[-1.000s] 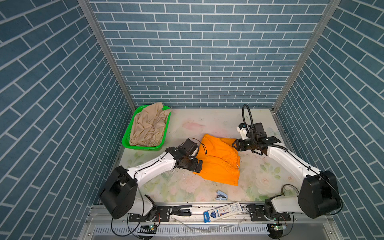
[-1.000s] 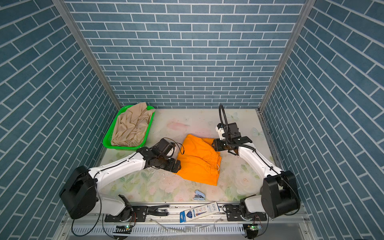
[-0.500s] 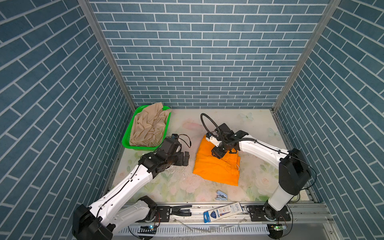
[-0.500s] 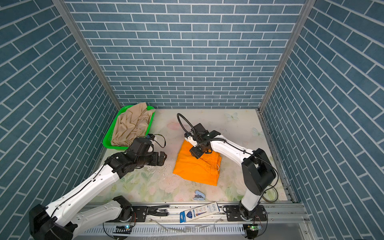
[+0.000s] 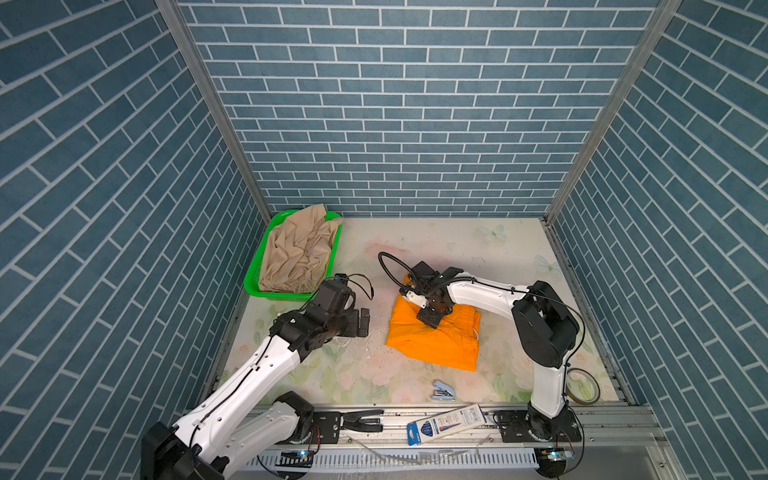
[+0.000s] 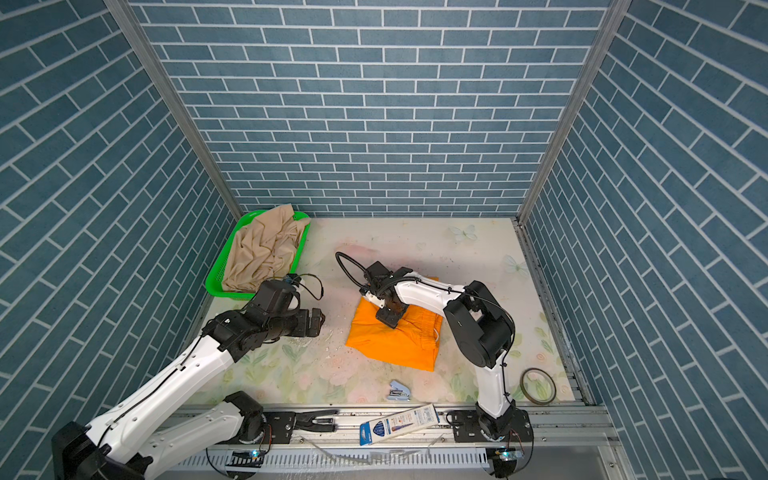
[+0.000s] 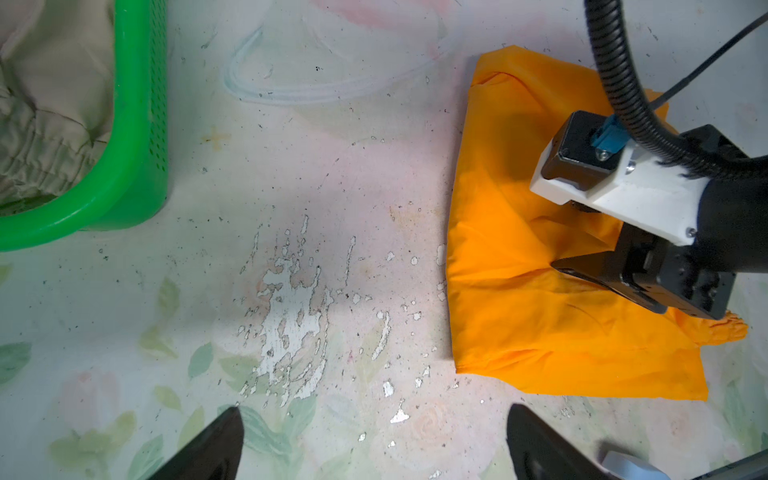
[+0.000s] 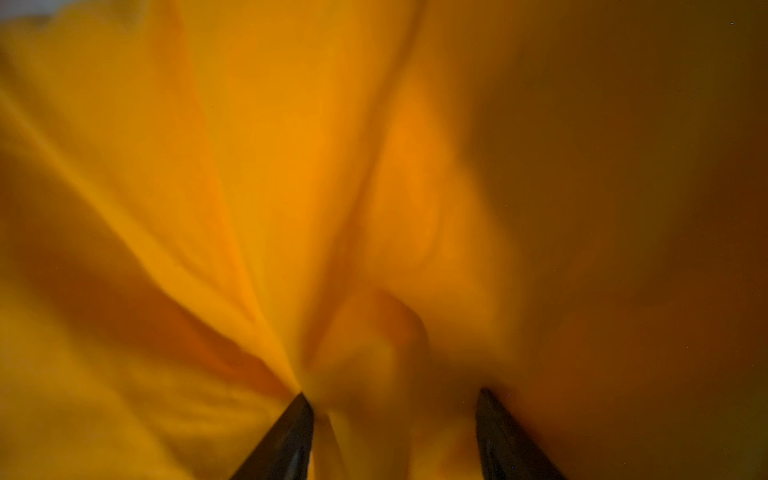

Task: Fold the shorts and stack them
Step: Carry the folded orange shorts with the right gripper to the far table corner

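Observation:
The orange shorts [image 5: 436,345] [image 6: 395,343] lie folded into a compact block mid-table, with a bit of white drawstring at their right edge. My right gripper [image 5: 430,320] [image 6: 388,320] presses down on their upper part. In the right wrist view its fingertips stand apart, open, with a bulge of orange cloth [image 8: 291,166] between them. To the left of the orange pair my left gripper [image 5: 361,322] [image 7: 374,409] hovers wide open over bare table, holding nothing. The beige shorts [image 5: 299,249] [image 6: 266,249] lie crumpled in the green basket [image 5: 253,274] at the back left.
A blue stapler [image 5: 442,390], a flat pen box [image 5: 449,419] on the front rail and a tape ring [image 5: 582,385] lie near the front edge. Brick-patterned walls close in three sides. The basket's corner [image 7: 137,124] is close to my left gripper.
My right gripper swept from the shorts' right edge leftward over them, and the orange pair is about as wide as before. My left gripper drew back left off the cloth. The right jaws widened.

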